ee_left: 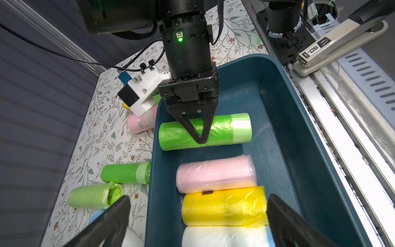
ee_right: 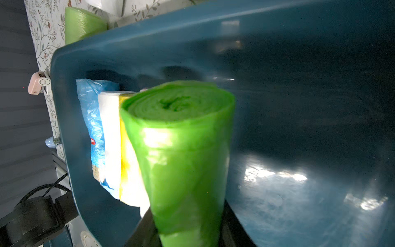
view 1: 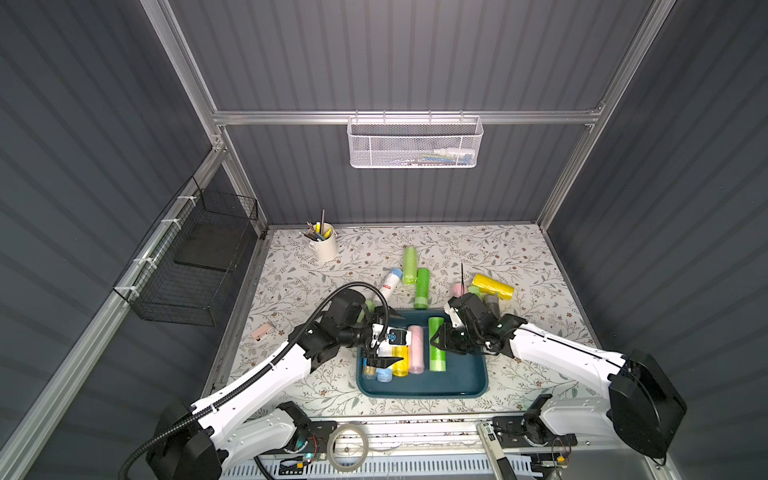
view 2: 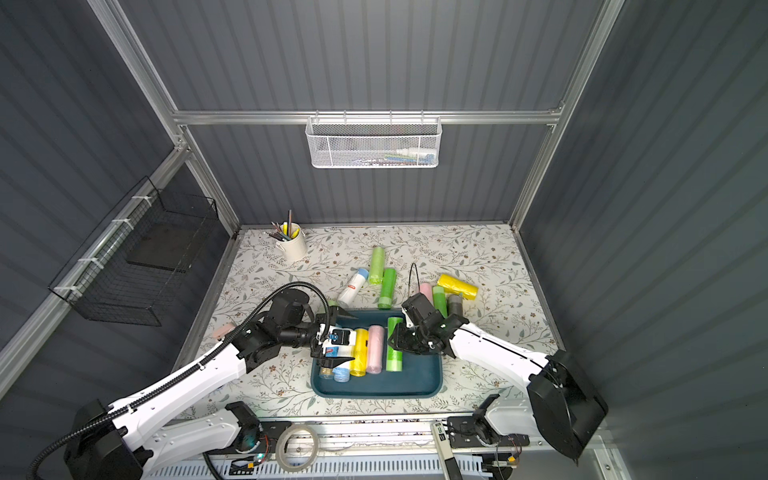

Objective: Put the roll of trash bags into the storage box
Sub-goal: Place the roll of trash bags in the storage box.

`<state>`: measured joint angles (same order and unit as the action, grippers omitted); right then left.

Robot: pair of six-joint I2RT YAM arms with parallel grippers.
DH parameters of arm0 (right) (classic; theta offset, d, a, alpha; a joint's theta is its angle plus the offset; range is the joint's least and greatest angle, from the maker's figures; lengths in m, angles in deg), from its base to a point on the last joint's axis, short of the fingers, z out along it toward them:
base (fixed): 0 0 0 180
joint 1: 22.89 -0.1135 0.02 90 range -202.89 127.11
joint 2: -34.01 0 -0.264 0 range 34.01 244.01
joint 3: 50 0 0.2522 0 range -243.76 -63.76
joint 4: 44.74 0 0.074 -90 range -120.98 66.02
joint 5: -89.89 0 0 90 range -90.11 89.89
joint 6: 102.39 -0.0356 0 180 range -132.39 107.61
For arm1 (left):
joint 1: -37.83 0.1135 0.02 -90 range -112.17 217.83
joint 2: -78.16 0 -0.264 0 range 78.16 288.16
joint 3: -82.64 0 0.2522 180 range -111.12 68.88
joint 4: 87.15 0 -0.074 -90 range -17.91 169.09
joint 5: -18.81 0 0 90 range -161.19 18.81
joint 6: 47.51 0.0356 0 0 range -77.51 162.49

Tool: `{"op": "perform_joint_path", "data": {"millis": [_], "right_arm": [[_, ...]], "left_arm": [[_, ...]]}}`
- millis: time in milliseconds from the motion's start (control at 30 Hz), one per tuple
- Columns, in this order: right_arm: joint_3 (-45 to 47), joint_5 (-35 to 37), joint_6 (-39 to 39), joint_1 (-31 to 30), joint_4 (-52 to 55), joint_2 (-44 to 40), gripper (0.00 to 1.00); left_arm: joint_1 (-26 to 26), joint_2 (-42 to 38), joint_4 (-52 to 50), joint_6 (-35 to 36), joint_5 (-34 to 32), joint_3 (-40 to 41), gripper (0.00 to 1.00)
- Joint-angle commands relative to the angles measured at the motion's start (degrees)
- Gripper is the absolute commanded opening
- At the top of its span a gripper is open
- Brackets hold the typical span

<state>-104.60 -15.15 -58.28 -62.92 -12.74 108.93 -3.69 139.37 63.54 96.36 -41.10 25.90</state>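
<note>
Between the fingers (ee_left: 190, 128) of our right gripper (ee_left: 201, 138), pinched narrow, we held the green roll of trash bags (ee_left: 222, 130) inside the storage box (view 1: 457, 382), right of the pink roll (view 1: 415, 349). Our left gripper (view 1: 399, 338) hung spread wide over the yellow roll (view 1: 401, 361) at the box's left. Loose rolls (view 1: 422, 288) lay on the table (view 1: 540, 257) farther back.

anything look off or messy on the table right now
Nothing spilled or broken. The rolls in the storage box lie side by side, but the loose rolls behind it are strewn at mixed angles, and the pale green roll has a crumpled, untidy end.
</note>
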Motion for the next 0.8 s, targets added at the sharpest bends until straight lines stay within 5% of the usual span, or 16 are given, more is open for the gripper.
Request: {"op": "perform_joint_path", "data": {"millis": [0, 767], "right_arm": [[-1.17, -0.75, -0.24, -0.22, -2.38, 1.6, 0.37], [1.01, -0.73, -0.72, -0.31, -3.83, 4.8, 0.38]], "left_arm": [[0.3, 0.38, -1.87, 1.92, 1.72, 0.22, 1.0], [0.3, 0.97, -2.29, 2.03, 1.9, 0.06, 1.0]]}}
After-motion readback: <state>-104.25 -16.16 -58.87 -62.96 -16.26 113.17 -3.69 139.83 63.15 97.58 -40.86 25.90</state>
